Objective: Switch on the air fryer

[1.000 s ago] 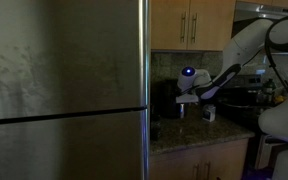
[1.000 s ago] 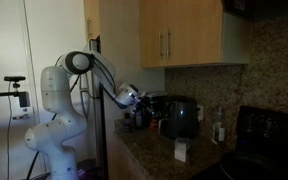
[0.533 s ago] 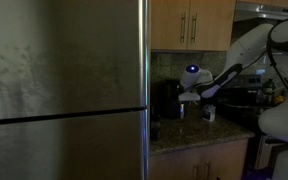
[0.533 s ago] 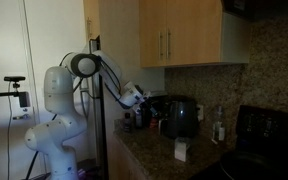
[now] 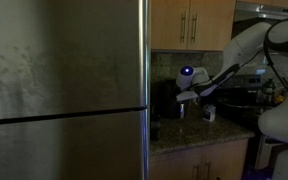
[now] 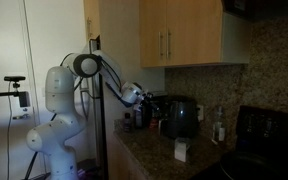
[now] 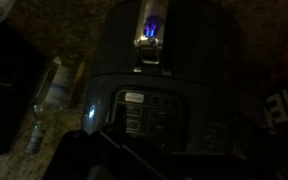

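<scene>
Dim kitchen, grainy low-detail pictures — the wrist view is the darkest.

In both exterior views the light is soft and falls from above. The wooden cabinets and the white robot arm are the brightest parts, while the tabletop under the cabinets lies in shadow. The steel refrigerator door gives back a dull, blotchy sheen with no hard glare, and the stove sinks into black. The end effector is small and soft-edged, so its jaws cannot be read. In the wrist view the air fryer is nearly black — a blue glint mirrors on its glossy handle, its panel glows faintly, and the bottle beside it is blurred.
</scene>
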### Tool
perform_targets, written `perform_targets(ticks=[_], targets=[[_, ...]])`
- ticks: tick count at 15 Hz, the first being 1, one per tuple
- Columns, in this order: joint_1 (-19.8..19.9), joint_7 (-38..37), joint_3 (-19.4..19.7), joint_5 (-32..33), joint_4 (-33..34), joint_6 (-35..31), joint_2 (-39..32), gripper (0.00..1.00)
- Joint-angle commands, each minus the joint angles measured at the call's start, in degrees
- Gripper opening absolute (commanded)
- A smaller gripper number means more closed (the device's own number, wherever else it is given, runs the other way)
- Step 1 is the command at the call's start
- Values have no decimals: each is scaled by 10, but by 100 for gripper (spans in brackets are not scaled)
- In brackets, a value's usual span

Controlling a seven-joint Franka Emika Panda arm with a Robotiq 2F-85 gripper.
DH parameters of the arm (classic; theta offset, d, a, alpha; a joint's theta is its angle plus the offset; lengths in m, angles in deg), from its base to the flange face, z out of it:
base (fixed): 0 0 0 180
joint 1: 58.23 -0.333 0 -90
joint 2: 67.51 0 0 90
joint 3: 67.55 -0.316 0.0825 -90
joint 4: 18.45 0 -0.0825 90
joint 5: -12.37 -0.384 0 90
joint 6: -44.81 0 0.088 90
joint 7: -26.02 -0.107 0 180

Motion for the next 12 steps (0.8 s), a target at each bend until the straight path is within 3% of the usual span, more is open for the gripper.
perform_targets(ticks=[1, 5, 6, 10, 12], targets=[[-104, -2, 110, -19, 2, -12, 35, 100], [-113, -8, 114, -11, 6, 3, 29, 100], [-139, 6, 140, -15, 7, 0, 13, 100], [-301, 20, 323, -5, 14, -39, -19, 100], [-381, 4, 404, -19, 7, -42, 7, 100]])
